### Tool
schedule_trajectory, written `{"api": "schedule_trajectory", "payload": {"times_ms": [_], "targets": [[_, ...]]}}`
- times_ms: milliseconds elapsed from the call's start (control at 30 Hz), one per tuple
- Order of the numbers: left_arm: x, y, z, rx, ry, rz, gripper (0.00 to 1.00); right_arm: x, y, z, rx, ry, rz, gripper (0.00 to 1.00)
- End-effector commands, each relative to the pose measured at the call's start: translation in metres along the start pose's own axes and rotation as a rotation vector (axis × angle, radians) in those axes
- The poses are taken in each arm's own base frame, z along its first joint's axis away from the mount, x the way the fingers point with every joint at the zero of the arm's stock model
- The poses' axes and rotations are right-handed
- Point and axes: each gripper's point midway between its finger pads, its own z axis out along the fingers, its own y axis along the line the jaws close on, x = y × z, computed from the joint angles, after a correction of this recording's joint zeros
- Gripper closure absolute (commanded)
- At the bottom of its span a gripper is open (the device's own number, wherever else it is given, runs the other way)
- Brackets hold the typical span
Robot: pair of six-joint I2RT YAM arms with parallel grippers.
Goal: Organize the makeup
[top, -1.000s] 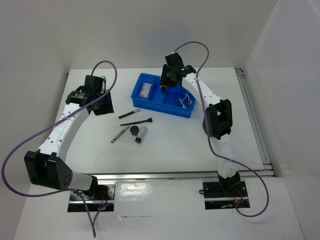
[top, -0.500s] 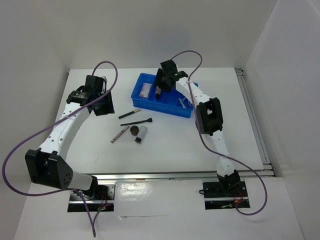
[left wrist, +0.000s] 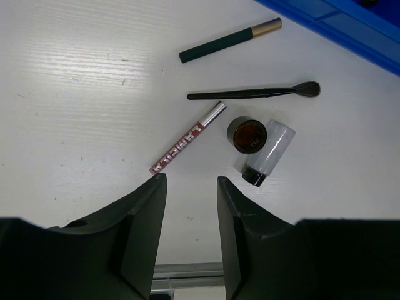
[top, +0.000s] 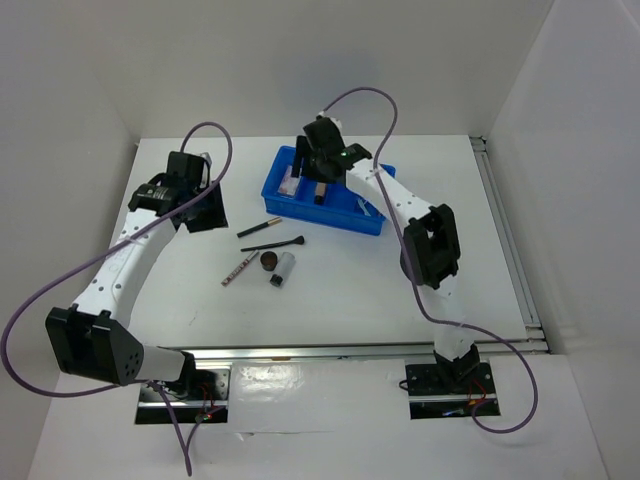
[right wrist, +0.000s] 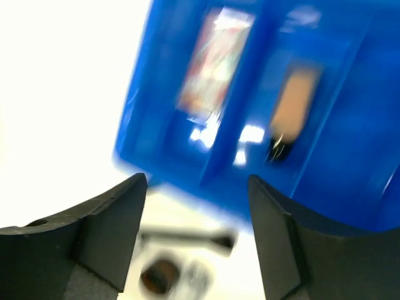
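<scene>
The blue tray holds a pinkish packet in its left compartment, a beige black-tipped tube in the middle one and pale tools on the right. My right gripper hovers open and empty over the tray's left half; its blurred wrist view shows the packet and the tube below. A dark pencil, black brush, pink-labelled tube, brown pot and grey cylinder lie on the table. My left gripper is open and empty, hanging above them.
The loose items lie in a cluster just in front of the tray's left end. White walls enclose the table on the left, back and right. A metal rail runs along the near edge.
My right gripper has swung left across the tray and opened. The beige tube it carried now lies in the middle compartment. The left arm has barely moved.
</scene>
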Motion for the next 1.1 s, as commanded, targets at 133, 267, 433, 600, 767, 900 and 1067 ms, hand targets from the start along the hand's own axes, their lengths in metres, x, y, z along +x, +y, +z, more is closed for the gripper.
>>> {"api": "schedule_trajectory", "payload": {"times_ms": [133, 267, 433, 600, 767, 900, 1067], "targets": [[-0.001, 0.003, -0.026, 0.017, -0.078, -0.031, 0.49, 0.099, 0.034, -0.094, 0.052, 0.123, -0.135, 0.18], [-0.001, 0.002, -0.033, 0.041, -0.1, -0.047, 0.49, 0.166, 0.035, -0.103, 0.035, 0.287, -0.08, 0.16], [0.001, 0.001, -0.034, 0.051, -0.097, -0.056, 0.49, 0.205, 0.038, -0.1, 0.018, 0.355, -0.087, 0.16], [0.006, 0.003, -0.036, 0.048, -0.091, -0.047, 0.49, 0.225, 0.045, -0.088, 0.028, 0.381, -0.145, 0.17], [0.012, 0.006, -0.037, 0.045, -0.083, -0.047, 0.49, 0.23, 0.048, -0.075, 0.029, 0.381, -0.146, 0.19], [0.012, 0.006, -0.037, 0.044, -0.084, -0.037, 0.49, 0.241, 0.043, -0.061, 0.049, 0.401, -0.162, 0.25], [0.012, 0.006, -0.037, 0.044, -0.084, -0.037, 0.49, 0.243, 0.044, -0.051, 0.059, 0.398, -0.165, 0.34]]}}
